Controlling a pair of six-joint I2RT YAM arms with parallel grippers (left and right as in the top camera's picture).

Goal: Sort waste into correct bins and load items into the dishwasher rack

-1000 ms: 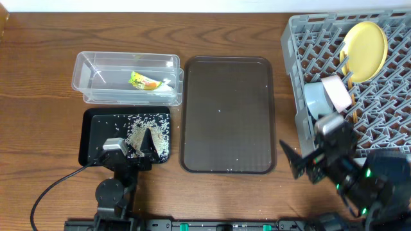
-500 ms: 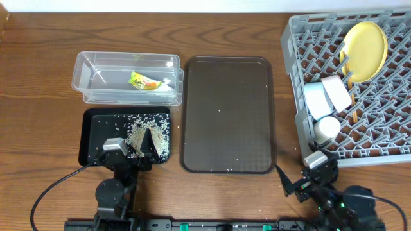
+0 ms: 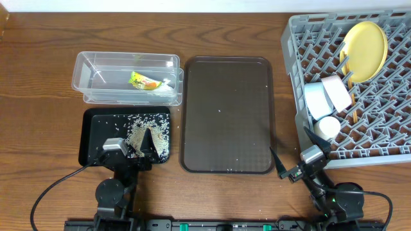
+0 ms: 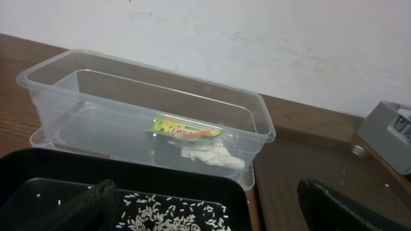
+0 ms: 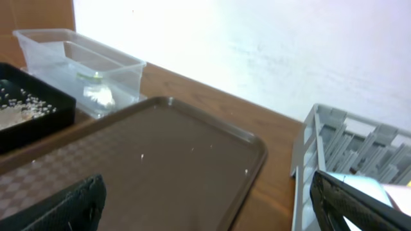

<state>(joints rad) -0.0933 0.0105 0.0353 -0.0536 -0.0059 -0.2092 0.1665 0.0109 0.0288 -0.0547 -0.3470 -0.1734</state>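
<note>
The green-and-yellow wrapper (image 3: pixel 145 81) with white scrap lies in the clear tub (image 3: pixel 87 63); it also shows in the left wrist view (image 4: pixel 183 132). Rice scraps (image 3: pixel 144 131) lie in the black tray (image 3: pixel 93 125). The grey rack (image 3: pixel 308 35) holds the yellow plate (image 3: pixel 365 50), the white bowl (image 3: pixel 336 91), the light blue bowl (image 3: pixel 314 99), a white cup (image 3: pixel 327 127) and a chopstick (image 3: pixel 347 70). My left gripper (image 3: pixel 142 142) is open and empty over the black tray. My right gripper (image 3: pixel 300 154) is open and empty at the front edge between serving tray and rack.
The large dark brown serving tray (image 3: pixel 228 115) lies in the middle with a few specks on it; it also shows in the right wrist view (image 5: pixel 141 167). A white wall stands behind the table.
My right arm has drawn back from the rack toward the front edge, its gripper open and empty. The left arm has not moved.
</note>
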